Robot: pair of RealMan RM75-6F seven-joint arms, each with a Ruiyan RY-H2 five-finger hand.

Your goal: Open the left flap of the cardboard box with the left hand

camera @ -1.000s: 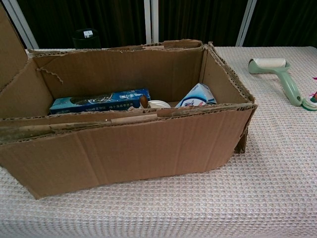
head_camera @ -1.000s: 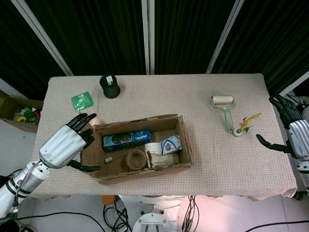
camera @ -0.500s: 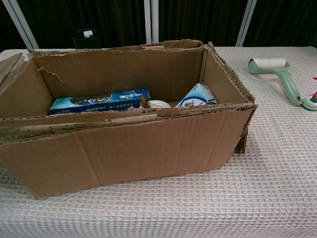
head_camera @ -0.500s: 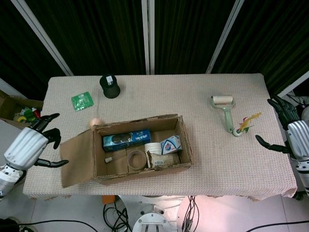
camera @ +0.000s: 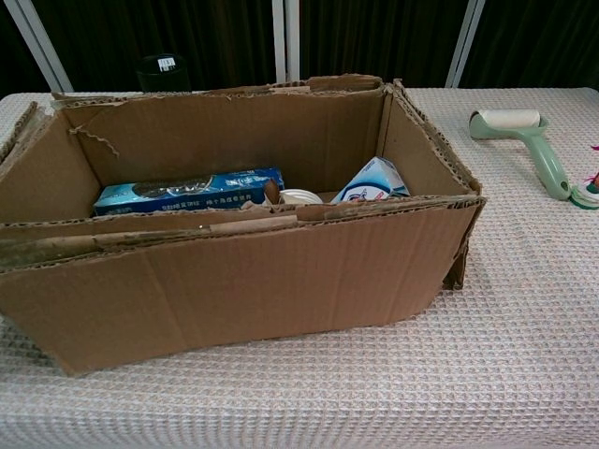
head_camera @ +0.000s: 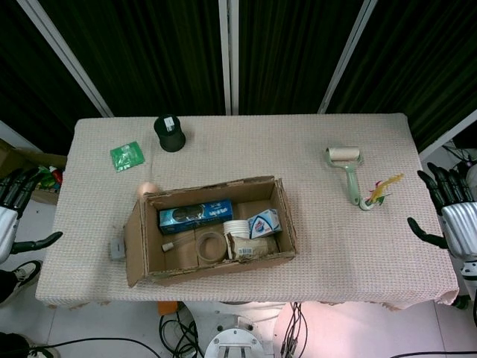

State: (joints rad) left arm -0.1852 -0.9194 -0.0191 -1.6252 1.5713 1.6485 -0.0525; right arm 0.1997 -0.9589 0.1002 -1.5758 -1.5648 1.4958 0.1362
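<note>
- Since the earlier frames the left flap (head_camera: 134,242) had swung outward and then sagged back toward the wall of the cardboard box (head_camera: 216,230), while the left hand (head_camera: 10,212) had pulled off past the table's left edge.
- The table (head_camera: 246,145), under its woven cloth, carried the box near its front-left part, the box's long axis running left to right.
- The flap stood folded out along the box's left side, leaning steeply and not lying flat; by my judgement the opening was done or nearly so.
- The left hand hung well apart to the left of the flap with its fingers spread, holding nothing; it was much the nearer hand.
- The right hand (head_camera: 453,216) waited beyond the table's right edge, fingers likewise apart and empty.
- Only the head view showed either hand; the chest view gave just the flap's edge (camera: 17,131) at its left border.
- A lint roller (head_camera: 347,171), a black cup (head_camera: 169,133) and a green packet (head_camera: 125,155) lay elsewhere on the cloth.
</note>
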